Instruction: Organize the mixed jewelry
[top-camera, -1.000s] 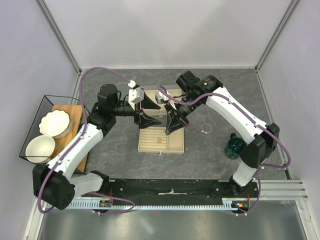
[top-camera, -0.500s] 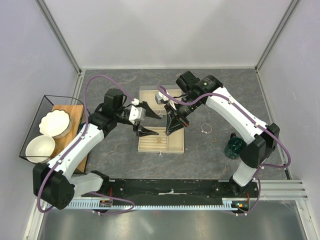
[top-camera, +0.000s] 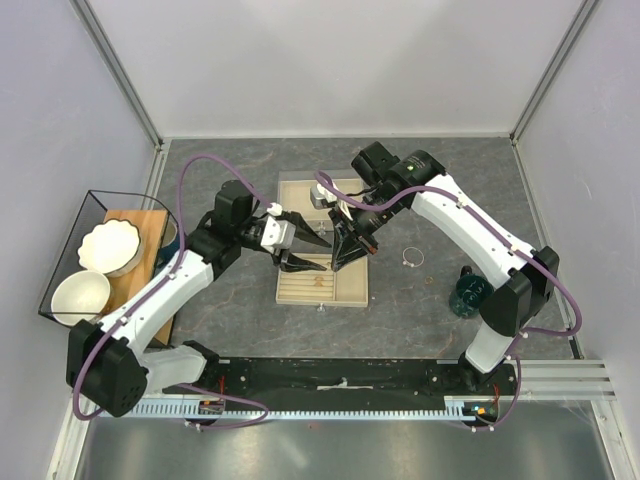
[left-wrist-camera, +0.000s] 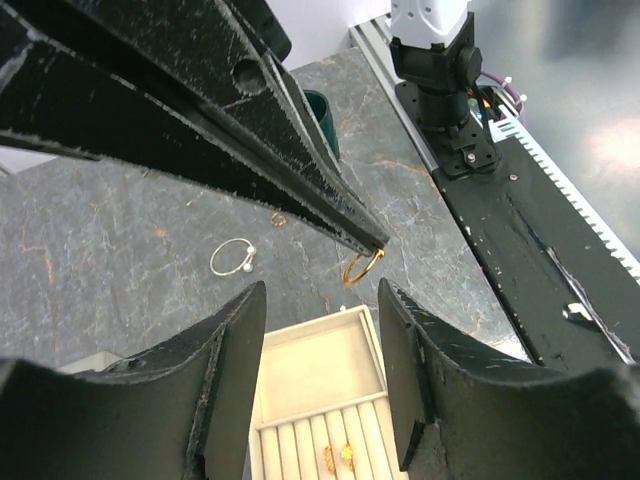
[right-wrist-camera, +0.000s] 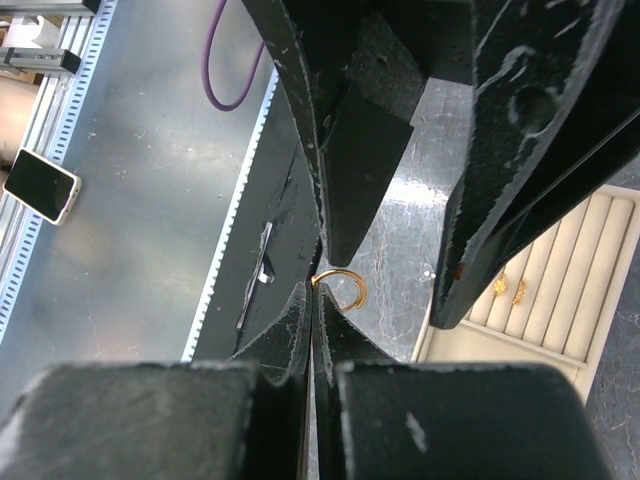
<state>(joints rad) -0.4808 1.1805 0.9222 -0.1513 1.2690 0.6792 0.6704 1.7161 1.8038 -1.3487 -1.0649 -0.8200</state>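
My right gripper is shut on a thin gold hoop, which hangs just off its tips above the beige slotted box. My left gripper is open, its fingers on either side of the box's plain compartment, with the gold hoop just beyond its tips. Two small gold pieces sit in the box's slots. On the table to the right lie a silver wire hoop and a tiny gold ring. From above, the left gripper is close beside the right gripper.
A dark green glass vessel stands at the right near the right arm's base. A second beige tray lies behind the box. At the left, a black wire basket holds a wooden board and two white bowls.
My left gripper has swung right over the box toward the right gripper's tips, and its jaws have narrowed. The right arm and the gold hoop have not moved.
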